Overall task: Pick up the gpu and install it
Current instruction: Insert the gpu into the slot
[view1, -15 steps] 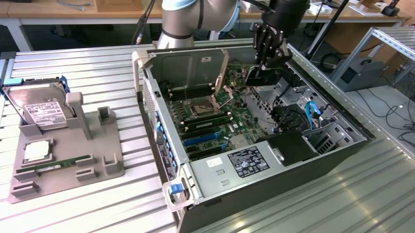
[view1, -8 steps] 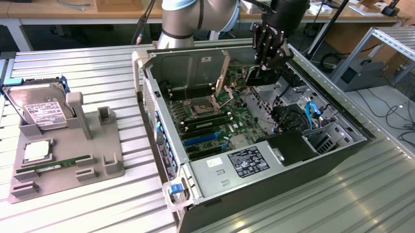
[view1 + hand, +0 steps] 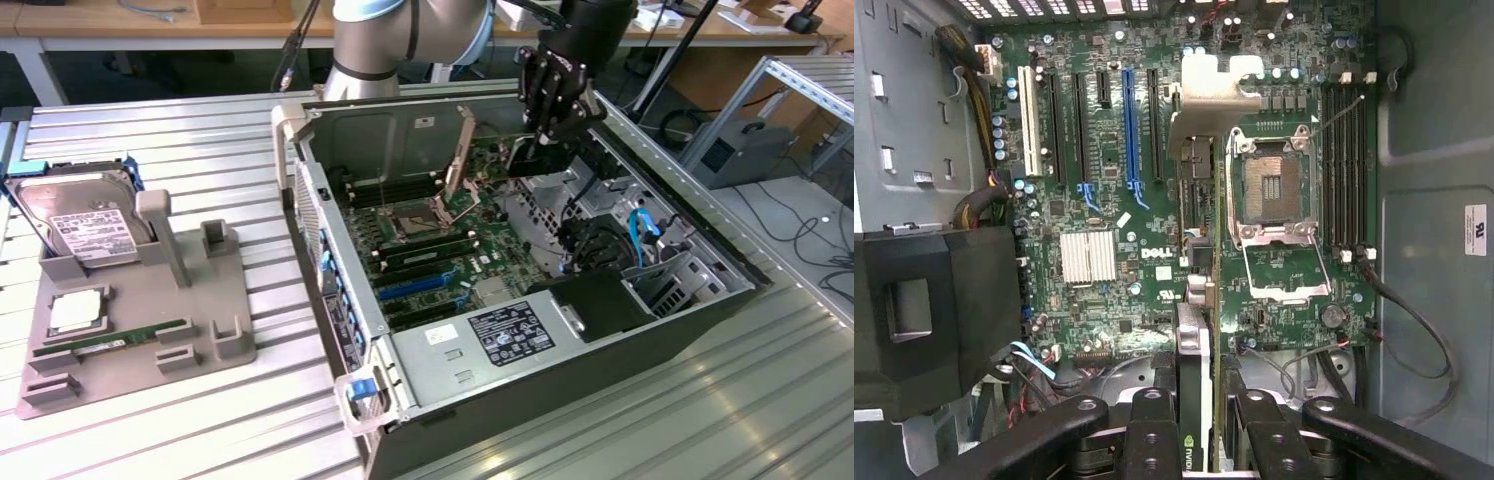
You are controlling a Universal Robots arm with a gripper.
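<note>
The gpu (image 3: 1194, 350) hangs edge-on between my fingers (image 3: 1150, 425), its silver end bracket (image 3: 1209, 95) pointing sideways toward the case's rear wall. My gripper (image 3: 1194, 425) is shut on the card. In the exterior view the gripper (image 3: 550, 140) hovers above the far part of the open computer case (image 3: 400, 390), holding the dark gpu (image 3: 534, 160) over the board. The long blue expansion slot (image 3: 1131, 130) lies uncovered on the board, off to one side of the card, and the card is clear of it.
Inside the case are an open processor socket (image 3: 1274, 185), memory slots (image 3: 1346, 165), a black shroud (image 3: 601, 305) and loose cables (image 3: 641, 225). On the exterior view's left a grey holder (image 3: 200, 330) carries a hard drive (image 3: 87, 225) and a memory stick (image 3: 107, 342).
</note>
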